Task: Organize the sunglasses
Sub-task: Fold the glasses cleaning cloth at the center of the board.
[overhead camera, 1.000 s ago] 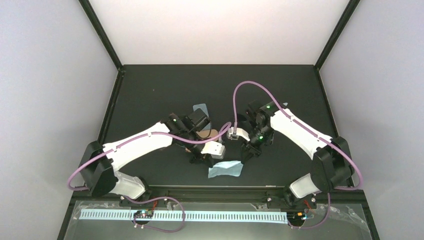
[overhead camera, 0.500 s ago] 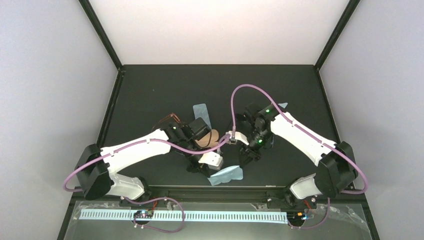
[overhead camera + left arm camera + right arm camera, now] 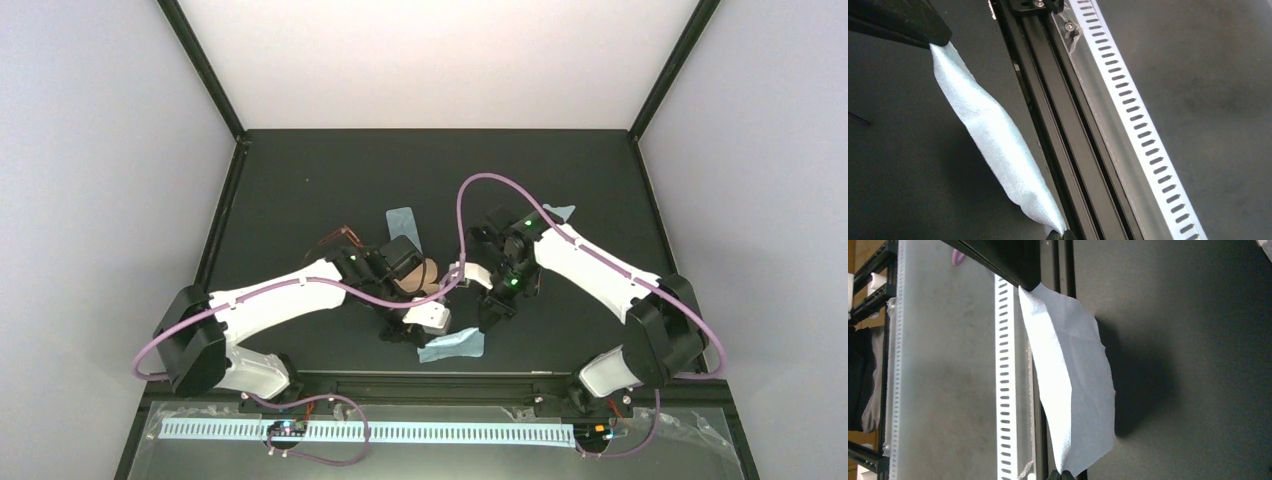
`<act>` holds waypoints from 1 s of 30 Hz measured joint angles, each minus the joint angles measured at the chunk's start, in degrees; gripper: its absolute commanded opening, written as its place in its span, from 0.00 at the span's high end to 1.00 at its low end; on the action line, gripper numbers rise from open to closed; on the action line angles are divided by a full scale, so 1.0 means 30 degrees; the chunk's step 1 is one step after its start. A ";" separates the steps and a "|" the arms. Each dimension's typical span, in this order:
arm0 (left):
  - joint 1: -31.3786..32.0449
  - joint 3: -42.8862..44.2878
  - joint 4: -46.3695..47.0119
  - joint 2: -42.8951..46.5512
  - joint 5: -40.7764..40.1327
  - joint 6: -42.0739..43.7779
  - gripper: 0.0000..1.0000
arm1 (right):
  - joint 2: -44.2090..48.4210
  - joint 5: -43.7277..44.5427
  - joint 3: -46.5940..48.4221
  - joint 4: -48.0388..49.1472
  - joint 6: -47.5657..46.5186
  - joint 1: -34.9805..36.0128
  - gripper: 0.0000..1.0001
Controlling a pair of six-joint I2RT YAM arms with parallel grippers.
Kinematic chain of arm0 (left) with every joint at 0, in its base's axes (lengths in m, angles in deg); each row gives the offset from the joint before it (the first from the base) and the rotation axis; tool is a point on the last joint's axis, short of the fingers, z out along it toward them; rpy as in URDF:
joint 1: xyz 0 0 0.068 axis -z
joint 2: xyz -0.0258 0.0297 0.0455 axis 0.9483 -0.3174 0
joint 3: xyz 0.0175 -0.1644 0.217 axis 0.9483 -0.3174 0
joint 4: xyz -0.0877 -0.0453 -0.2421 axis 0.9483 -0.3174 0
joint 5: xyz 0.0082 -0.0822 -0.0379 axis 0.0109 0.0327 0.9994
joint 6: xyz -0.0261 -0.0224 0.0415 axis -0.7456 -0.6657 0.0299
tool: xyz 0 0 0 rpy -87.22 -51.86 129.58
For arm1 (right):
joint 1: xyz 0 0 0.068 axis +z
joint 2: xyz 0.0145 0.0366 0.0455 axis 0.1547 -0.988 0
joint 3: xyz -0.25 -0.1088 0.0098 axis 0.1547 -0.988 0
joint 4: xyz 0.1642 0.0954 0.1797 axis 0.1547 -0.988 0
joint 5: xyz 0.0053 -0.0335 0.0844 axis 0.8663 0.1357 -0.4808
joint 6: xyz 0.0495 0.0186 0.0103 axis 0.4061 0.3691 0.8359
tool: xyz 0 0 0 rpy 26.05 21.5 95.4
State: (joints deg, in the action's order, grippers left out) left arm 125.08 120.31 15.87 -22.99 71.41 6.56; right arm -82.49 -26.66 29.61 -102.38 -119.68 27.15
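Observation:
A reddish-brown pair of sunglasses point(image 3: 337, 239) lies on the black table, left of and behind my left forearm, with no gripper on it. Both grippers hold one light blue cloth point(image 3: 452, 346) near the table's front edge. My left gripper point(image 3: 412, 338) is shut on the cloth's left corner, and my right gripper point(image 3: 487, 320) is shut on its right corner. In the left wrist view the cloth point(image 3: 993, 135) stretches from my left gripper point(image 3: 1060, 234) up to the other gripper. In the right wrist view the cloth point(image 3: 1078, 390) hangs loosely between the grippers.
A tan case point(image 3: 422, 272) lies beside the left wrist. A blue-grey oblong piece point(image 3: 403, 222) lies behind it, and another light blue cloth point(image 3: 558, 212) shows behind the right arm. The black front rail point(image 3: 1068, 125) and a white slotted strip point(image 3: 1128, 110) run just beyond the held cloth.
Both grippers have shifted slightly with the cloth between them. The left arm has moved so that the reddish-brown sunglasses now show behind it.

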 measured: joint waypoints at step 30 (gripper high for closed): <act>-0.2907 -0.0510 0.2528 -0.2965 -0.0495 -0.0437 0.99 | -0.4080 0.1894 0.0998 0.3045 0.1355 -0.1872 0.99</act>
State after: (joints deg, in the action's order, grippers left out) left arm 116.36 118.78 23.46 -31.88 69.93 5.24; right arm -94.73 -20.98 32.60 -93.24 -115.62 21.53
